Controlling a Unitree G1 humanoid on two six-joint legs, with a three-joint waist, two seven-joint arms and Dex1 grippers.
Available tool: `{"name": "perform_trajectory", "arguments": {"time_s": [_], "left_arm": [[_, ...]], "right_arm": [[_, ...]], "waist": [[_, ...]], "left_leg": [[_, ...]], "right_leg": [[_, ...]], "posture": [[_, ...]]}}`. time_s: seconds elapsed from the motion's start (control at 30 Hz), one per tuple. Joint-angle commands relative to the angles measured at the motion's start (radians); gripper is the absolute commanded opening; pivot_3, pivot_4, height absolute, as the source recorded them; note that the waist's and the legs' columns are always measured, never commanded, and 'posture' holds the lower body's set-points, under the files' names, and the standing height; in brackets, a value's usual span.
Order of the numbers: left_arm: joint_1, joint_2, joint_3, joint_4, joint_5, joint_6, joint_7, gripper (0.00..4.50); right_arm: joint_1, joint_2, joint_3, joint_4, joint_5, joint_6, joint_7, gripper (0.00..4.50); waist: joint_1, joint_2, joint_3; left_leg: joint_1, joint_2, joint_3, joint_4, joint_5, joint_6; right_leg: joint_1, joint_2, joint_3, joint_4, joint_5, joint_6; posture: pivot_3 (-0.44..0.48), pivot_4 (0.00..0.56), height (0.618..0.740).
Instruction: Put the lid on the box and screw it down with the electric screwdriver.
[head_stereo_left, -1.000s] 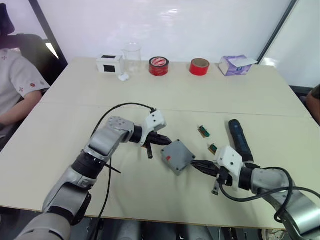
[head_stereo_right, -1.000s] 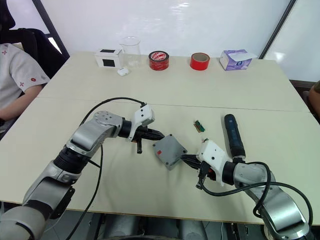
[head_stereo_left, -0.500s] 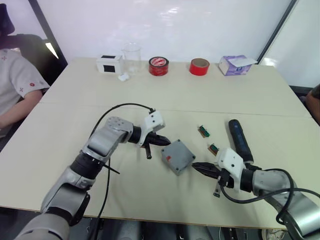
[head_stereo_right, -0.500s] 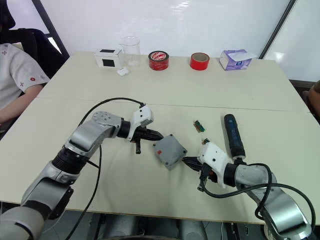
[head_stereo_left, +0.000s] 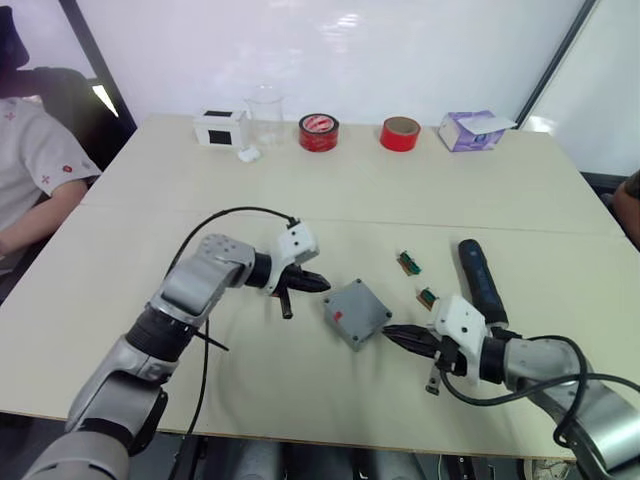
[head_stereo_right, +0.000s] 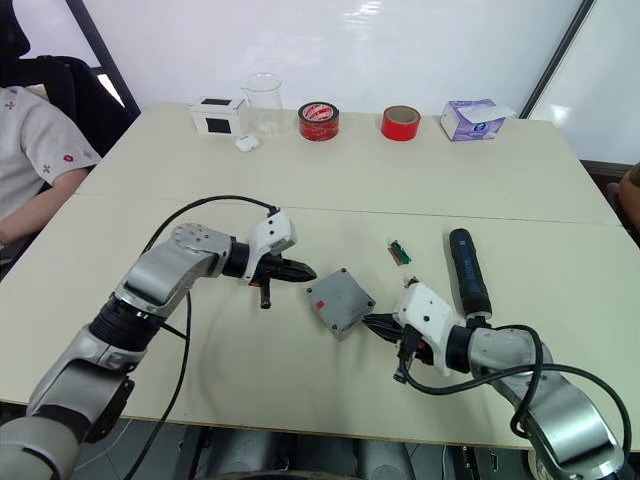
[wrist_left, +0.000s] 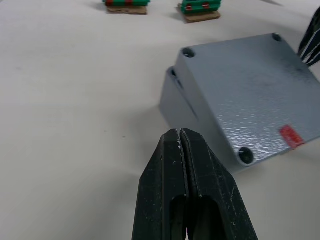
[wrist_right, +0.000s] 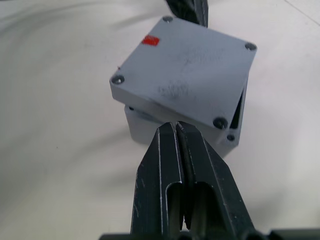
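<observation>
Right now the lid (wrist_right: 185, 75) sits crooked on the box (wrist_right: 225, 132), in the middle of the worktop (head_stereo_left: 120, 260). Just beside it, the left gripper (wrist_left: 181, 137) and the right gripper (wrist_right: 176, 131) each have both fingers pressed together, holding nothing. Off past the right gripper lies the electric screwdriver (head_stereo_left: 481, 280).

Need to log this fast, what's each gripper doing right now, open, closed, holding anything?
Left gripper: closed, holding nothing, just short of the lid.
Right gripper: closed, holding nothing, by the lid's opposite side.
</observation>
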Motion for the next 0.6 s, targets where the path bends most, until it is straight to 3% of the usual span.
{"name": "perform_trajectory", "arguments": {"time_s": [0.03, 0.6], "left_arm": [[-0.004, -0.005, 0.009, -0.049, -0.018, 0.009, 0.004, 0.0], [-0.016, -0.047, -0.026, -0.055, -0.017, 0.01, 0.004, 0.0]], "right_arm": [[-0.029, 0.01, 0.01, -0.044, 0.015, 0.017, -0.015, 0.05], [-0.022, 0.007, 0.008, -0.046, 0.01, 0.019, -0.034, 0.05]], "waist": [[0.0, 0.0, 0.0], [0.0, 0.0, 0.0]], "left_leg": [[0.0, 0.0, 0.0, 0.0, 0.0, 0.0], [0.0, 0.0, 0.0, 0.0, 0.0, 0.0]], "right_leg": [[0.0, 0.0, 0.0, 0.0, 0.0, 0.0], [0.0, 0.0, 0.0, 0.0, 0.0, 0.0]], "posture": [[0.0, 0.15, 0.74], [0.0, 0.15, 0.74]]}}
